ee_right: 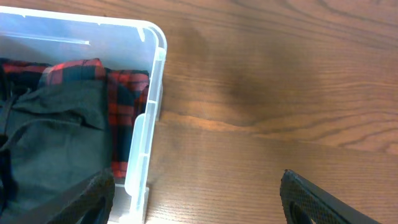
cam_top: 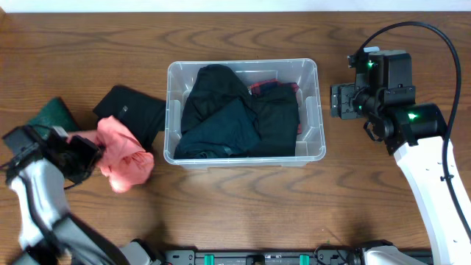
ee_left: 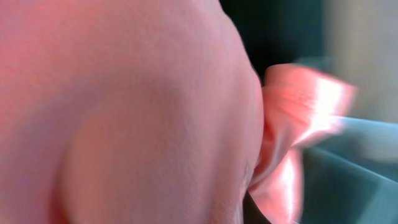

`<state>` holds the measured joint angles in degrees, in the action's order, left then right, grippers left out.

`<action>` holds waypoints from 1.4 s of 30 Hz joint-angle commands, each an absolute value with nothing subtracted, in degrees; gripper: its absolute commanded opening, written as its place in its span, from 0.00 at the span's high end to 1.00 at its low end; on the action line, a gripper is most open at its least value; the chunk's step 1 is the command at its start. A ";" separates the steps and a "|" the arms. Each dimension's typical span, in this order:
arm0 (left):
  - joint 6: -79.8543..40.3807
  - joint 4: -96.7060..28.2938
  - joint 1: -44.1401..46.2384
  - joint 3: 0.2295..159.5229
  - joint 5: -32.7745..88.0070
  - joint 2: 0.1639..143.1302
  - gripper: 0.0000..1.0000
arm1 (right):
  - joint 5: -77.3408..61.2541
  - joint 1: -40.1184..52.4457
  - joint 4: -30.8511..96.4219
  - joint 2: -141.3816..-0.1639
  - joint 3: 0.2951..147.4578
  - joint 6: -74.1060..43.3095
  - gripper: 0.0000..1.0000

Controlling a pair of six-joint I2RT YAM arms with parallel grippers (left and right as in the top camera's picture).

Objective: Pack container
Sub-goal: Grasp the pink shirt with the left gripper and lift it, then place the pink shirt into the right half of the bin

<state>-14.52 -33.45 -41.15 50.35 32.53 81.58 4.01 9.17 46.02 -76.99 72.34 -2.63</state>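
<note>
The clear plastic container (cam_top: 318, 110) stands mid-table and holds dark garments (cam_top: 228, 110) and a red plaid one (cam_top: 268, 87). My left gripper (cam_top: 87, 156) is to its left, shut on a coral-pink garment (cam_top: 124, 156) that hangs bunched from it. The pink cloth (ee_left: 137, 112) fills the left wrist view and hides the fingers. My right gripper (cam_top: 337, 101) is open and empty just right of the container. In the right wrist view its fingers (ee_right: 199, 202) spread wide over bare wood beside the container's rim (ee_right: 154, 93), with the plaid cloth (ee_right: 124, 93) inside.
A black garment (cam_top: 140, 110) lies on the table left of the container. A dark green cloth (cam_top: 50, 114) lies further left. The table is brown wood (cam_top: 383, 29).
</note>
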 commanded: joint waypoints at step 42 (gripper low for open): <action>-17.91 4.43 30.59 62.65 39.70 99.00 0.02 | 6.70 -4.34 49.98 -77.25 72.42 -11.92 0.12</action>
<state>-17.56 5.32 30.92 59.90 37.80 100.22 6.28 -3.95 49.91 -76.99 72.27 -11.55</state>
